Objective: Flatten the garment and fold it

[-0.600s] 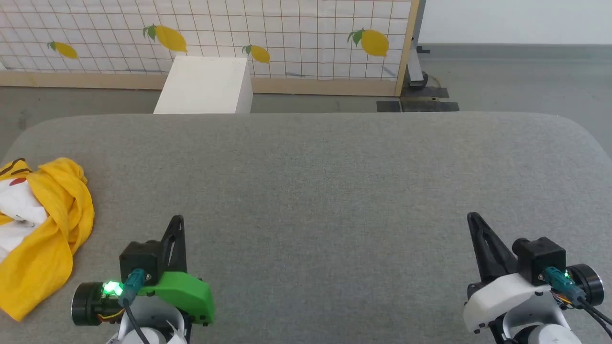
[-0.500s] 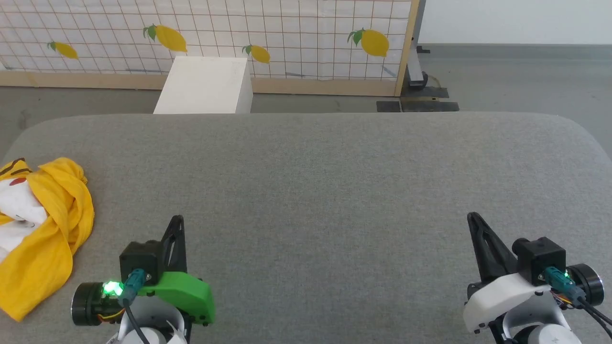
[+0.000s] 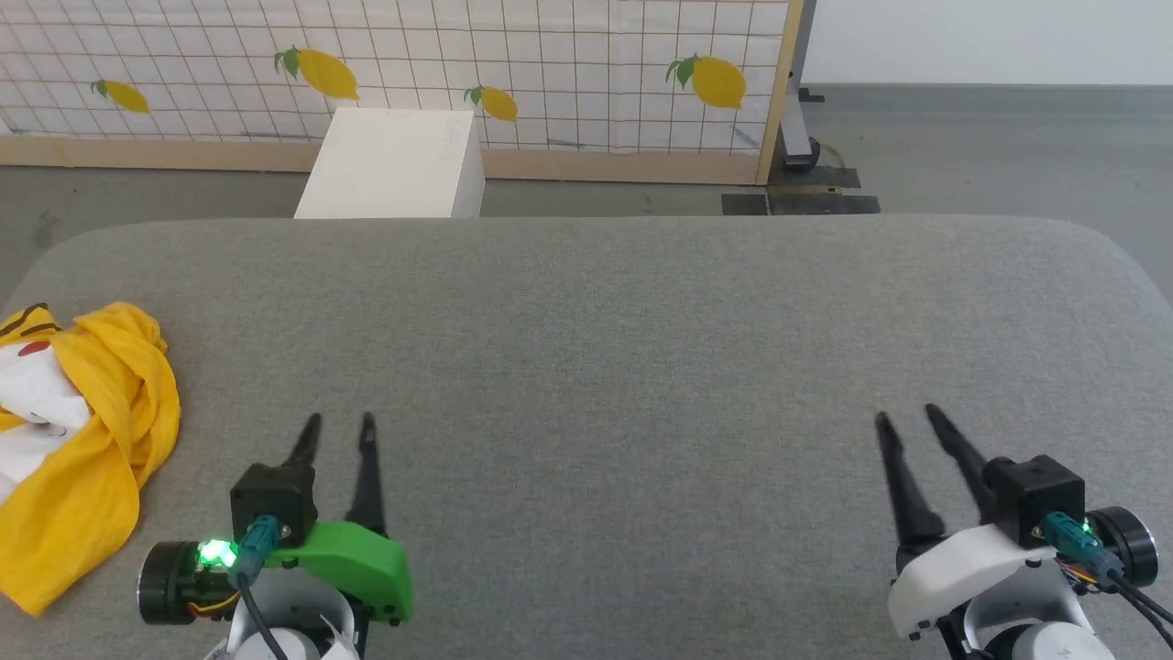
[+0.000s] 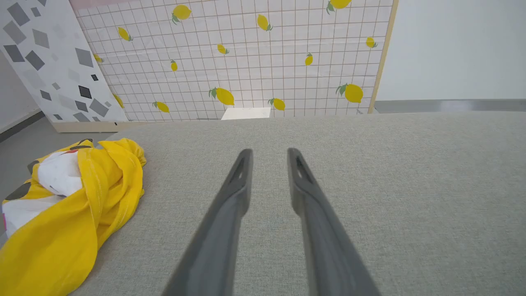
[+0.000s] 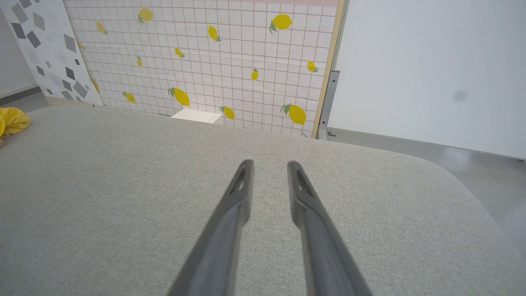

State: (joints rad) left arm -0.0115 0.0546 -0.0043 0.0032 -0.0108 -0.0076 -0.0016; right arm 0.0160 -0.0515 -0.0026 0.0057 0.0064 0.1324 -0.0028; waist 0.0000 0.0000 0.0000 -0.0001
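Head view: your bright yellow fabric garment [image 3: 92, 431], printed with white patches, a red dot and black stripes, lies crumpled in a heap at the left edge of the wide grey fabric-covered counter [image 3: 596, 321], partly cut off by the frame; not flattened, not folded; your left hand [image 3: 339, 420], green-shelled with two long dark fingers, sits at the near left, fingers apart, nothing between them, a clear gap to the garment; your right hand [image 3: 905, 414], white-shelled, sits at the near right, fingers apart too, clamped on nothing; left wrist view puts the heap left of the left hand [image 4: 269, 153], no contact; right wrist view shows a yellow bit of garment [image 5: 12, 119] at its far left edge; beyond the counter, a plain white box [image 3: 394, 165] stands before a white tiled panel printed with yellow lemons [image 3: 550, 73].
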